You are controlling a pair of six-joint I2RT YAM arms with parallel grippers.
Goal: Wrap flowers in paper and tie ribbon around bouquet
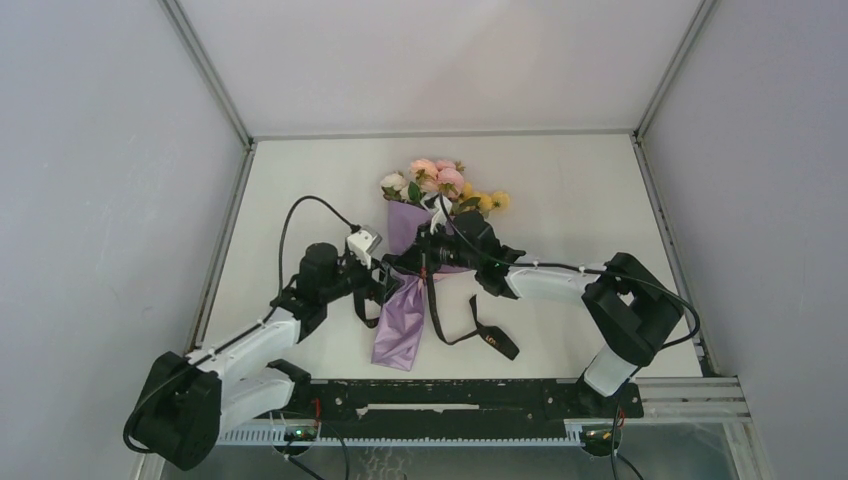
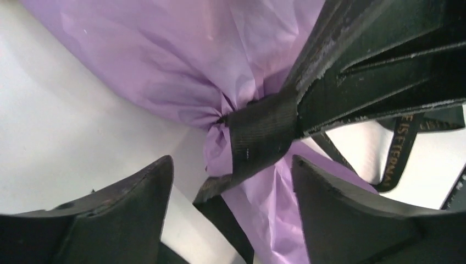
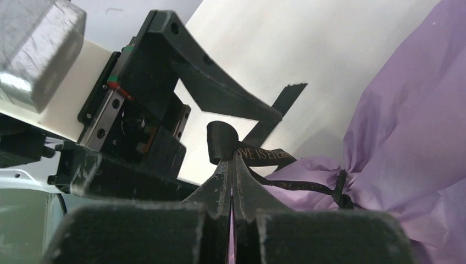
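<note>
The bouquet lies mid-table with its pink, yellow and white flowers [image 1: 440, 183] at the far end. Lilac paper [image 1: 398, 322] is wrapped round the stems and pinched in at the waist by the black ribbon [image 2: 258, 132]. My left gripper [image 2: 232, 162] is open, its fingers [image 2: 137, 212] standing either side of the ribbon held up by my right gripper without touching it. My right gripper [image 3: 232, 158] is shut on a loop of the ribbon [image 3: 221, 140], a short way from the knot [image 3: 340, 190]. The ribbon's loose ends [image 1: 478, 335] trail on the table. The stems are hidden inside the paper.
The white table [image 1: 590, 200] is bounded by metal rails [image 1: 226, 235] on the left, right and far sides, with grey walls behind them. The arms' mounting rail [image 1: 470, 395] runs along the near edge. The two grippers [image 1: 388, 282] [image 1: 432, 252] sit close together.
</note>
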